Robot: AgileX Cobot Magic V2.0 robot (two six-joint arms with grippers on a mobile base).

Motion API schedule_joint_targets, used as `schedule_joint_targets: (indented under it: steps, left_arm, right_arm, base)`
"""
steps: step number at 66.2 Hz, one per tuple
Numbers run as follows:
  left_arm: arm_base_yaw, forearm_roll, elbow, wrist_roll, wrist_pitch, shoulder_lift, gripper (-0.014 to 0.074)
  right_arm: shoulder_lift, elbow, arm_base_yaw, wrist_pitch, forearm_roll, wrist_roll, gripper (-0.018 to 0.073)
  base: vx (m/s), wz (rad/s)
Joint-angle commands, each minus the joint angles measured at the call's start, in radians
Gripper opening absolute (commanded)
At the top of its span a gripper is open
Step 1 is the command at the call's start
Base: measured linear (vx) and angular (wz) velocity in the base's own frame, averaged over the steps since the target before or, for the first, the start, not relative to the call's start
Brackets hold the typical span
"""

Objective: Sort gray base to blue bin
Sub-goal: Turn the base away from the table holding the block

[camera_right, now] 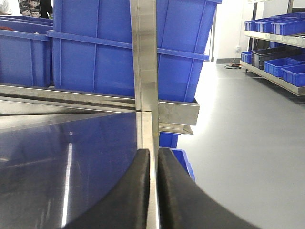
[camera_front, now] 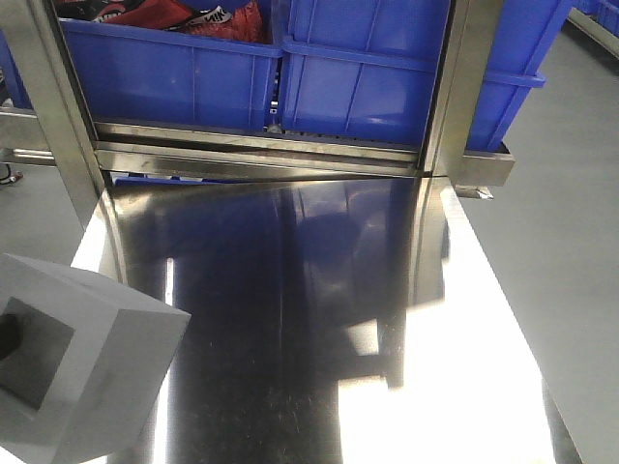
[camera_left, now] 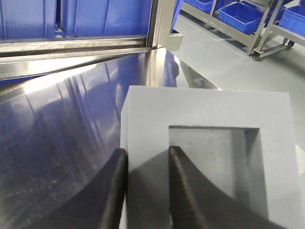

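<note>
The gray base (camera_front: 87, 367) fills the lower left of the front view, its square recess (camera_front: 34, 362) facing the camera. In the left wrist view the gray base (camera_left: 209, 109) is close up. My left gripper (camera_left: 147, 150) is shut on its wall, one finger outside and one finger (camera_left: 183, 181) inside the recess. Two blue bins stand side by side on the rack at the back. The right blue bin (camera_front: 387, 87) shows only its front wall, and the left one (camera_front: 164, 72) holds red and black items. My right gripper (camera_right: 153, 151) is shut on nothing, over the table's right edge.
The shiny steel table (camera_front: 319, 319) runs up to a steel rail (camera_front: 261, 145) under the bins. Steel posts (camera_front: 459, 87) stand in front of the bins on the right and on the left (camera_front: 53, 106). Grey floor (camera_right: 248, 143) lies right of the table, with racks of blue bins (camera_left: 238, 14) beyond it.
</note>
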Motion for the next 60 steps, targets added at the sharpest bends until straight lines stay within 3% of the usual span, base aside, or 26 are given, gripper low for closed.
schedule_joint_targets:
  steps: [1, 28, 60]
  left_arm:
    - [-0.008, -0.032, -0.028, -0.005, -0.098, 0.002, -0.0006]
    - [-0.008, -0.032, -0.028, -0.005, -0.098, 0.002, -0.0006]
    - [-0.008, -0.032, -0.028, -0.005, -0.098, 0.002, -0.0006]
  right_arm:
    - [-0.009, -0.004, -0.004, -0.079, -0.006, -0.007, -0.0004]
    - [-0.009, -0.004, -0.004, -0.079, -0.006, -0.007, -0.0004]
    - [-0.009, -0.004, -0.004, -0.079, -0.006, -0.007, -0.0004]
  base:
    - [0.0, 0.0]
    - [-0.03, -0.1]
    - [-0.12, -0.49]
